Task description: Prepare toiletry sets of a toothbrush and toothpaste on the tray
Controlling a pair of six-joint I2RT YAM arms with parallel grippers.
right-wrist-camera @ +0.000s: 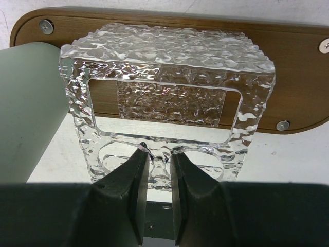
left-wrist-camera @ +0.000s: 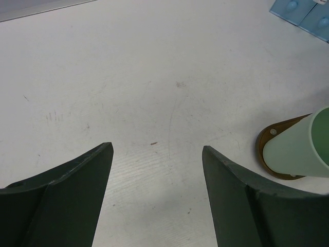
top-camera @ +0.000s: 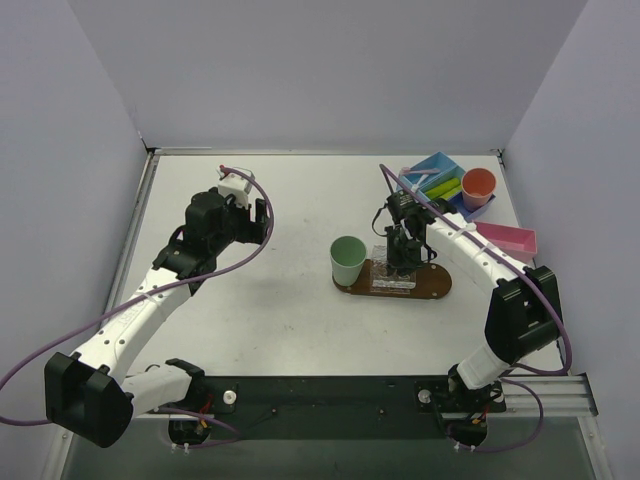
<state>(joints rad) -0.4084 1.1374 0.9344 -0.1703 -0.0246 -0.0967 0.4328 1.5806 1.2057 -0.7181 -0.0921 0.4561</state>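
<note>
Two arms, two very different stories, so heads up on what you've got. Your right gripper (right-wrist-camera: pixel 160 153) is down over the tray (right-wrist-camera: pixel 288 77), and its fingers are pinched nearly together on the near wall of a clear, bumpy-textured holder (right-wrist-camera: pixel 169 51). You can see a sliver of that wall squeezed between the pads in the right wrist view. The holder sits on the dark brown tray, roughly mid-board, with bare wood and a couple of screws showing past it.

A mint-green cup (top-camera: pixel 347 260) stands upright at the tray's left end. From the left wrist view it looks like it's sitting on the board itself, just beside the holder.

Your left gripper (left-wrist-camera: pixel 157 148) is spread wide with nothing in it, hanging over bare white counter (top-camera: pixel 280 210) well to the left of the tray.

The toothpaste (top-camera: pixel 441 187) is not on the tray. The lime-green tubes are lying in the blue bin (top-camera: pixel 440 163) at the far right of the counter, behind your right arm. A coral cup (top-camera: pixel 478 187) sits right next to the bin, and a pink box (top-camera: pixel 507 239) sits nearer, by the right edge. The toothbrushes are too small for me to pick out from overhead.
</note>
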